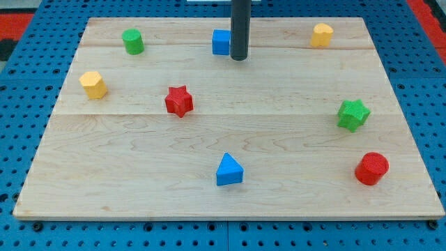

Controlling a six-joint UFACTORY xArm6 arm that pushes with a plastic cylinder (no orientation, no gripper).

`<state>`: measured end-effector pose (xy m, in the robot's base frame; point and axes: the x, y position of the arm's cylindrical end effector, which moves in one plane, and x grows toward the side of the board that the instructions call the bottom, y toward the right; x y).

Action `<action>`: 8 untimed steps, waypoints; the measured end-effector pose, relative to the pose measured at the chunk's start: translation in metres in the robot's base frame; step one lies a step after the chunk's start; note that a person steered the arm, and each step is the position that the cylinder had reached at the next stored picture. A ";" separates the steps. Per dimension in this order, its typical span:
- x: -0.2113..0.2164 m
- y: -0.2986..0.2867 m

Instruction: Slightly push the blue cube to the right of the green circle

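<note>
At the view's top, my tip [239, 58] touches the blue cube [221, 42] — right side.

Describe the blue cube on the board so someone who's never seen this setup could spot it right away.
Start at the wooden board and follow its edge at the view's top to about the middle. There the blue cube sits just left of the dark rod, whose end, my tip, appears to touch the cube's right side. The only other blue piece is the blue triangle near the view's bottom.
</note>
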<state>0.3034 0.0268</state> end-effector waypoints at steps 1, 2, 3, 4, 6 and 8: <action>0.001 0.000; 0.003 0.000; 0.008 0.000; 0.017 0.000; 0.020 -0.002; 0.019 -0.060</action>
